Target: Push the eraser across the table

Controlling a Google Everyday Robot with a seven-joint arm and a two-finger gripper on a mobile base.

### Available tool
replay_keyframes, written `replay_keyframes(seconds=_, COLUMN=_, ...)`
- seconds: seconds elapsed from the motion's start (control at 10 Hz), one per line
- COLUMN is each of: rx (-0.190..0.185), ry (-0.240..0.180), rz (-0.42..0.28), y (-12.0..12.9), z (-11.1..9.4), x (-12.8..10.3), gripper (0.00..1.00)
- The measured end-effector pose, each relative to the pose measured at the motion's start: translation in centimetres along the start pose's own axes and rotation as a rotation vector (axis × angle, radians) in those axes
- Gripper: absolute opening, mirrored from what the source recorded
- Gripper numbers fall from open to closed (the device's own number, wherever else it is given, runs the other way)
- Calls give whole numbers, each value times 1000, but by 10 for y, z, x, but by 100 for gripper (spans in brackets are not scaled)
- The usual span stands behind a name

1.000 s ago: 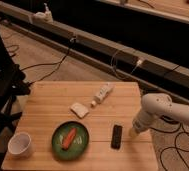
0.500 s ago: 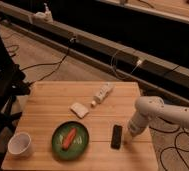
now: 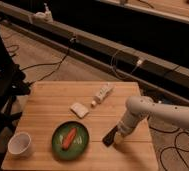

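The eraser (image 3: 109,136), a small flat black bar, lies tilted on the light wooden table (image 3: 48,100), near the front right and just right of the green plate (image 3: 81,146). My gripper (image 3: 120,131) is down at the tabletop, right against the eraser's right side. The white arm (image 3: 153,111) reaches in from the right. The gripper hides part of the eraser's far end.
An orange carrot-like item (image 3: 69,138) lies on the green plate. A white cup (image 3: 20,144) stands front left. A whitish block (image 3: 79,109) and a white tube (image 3: 103,93) lie mid-table. Cables (image 3: 43,65) run across the floor behind; a dark frame (image 3: 0,95) stands left.
The gripper has moved left and down to the eraser. The eraser has shifted a little left towards the plate and turned to a slant.
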Motion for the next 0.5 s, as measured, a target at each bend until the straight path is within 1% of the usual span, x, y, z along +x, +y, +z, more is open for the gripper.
replay_keyframes(seconds=0.2, rx=0, ry=-9, rz=-31, y=1, z=3, x=-13, gripper=0)
replay_keyframes(seconds=0.5, rx=25, ry=-22, rz=-62, y=-8, z=5, x=-35, gripper=0)
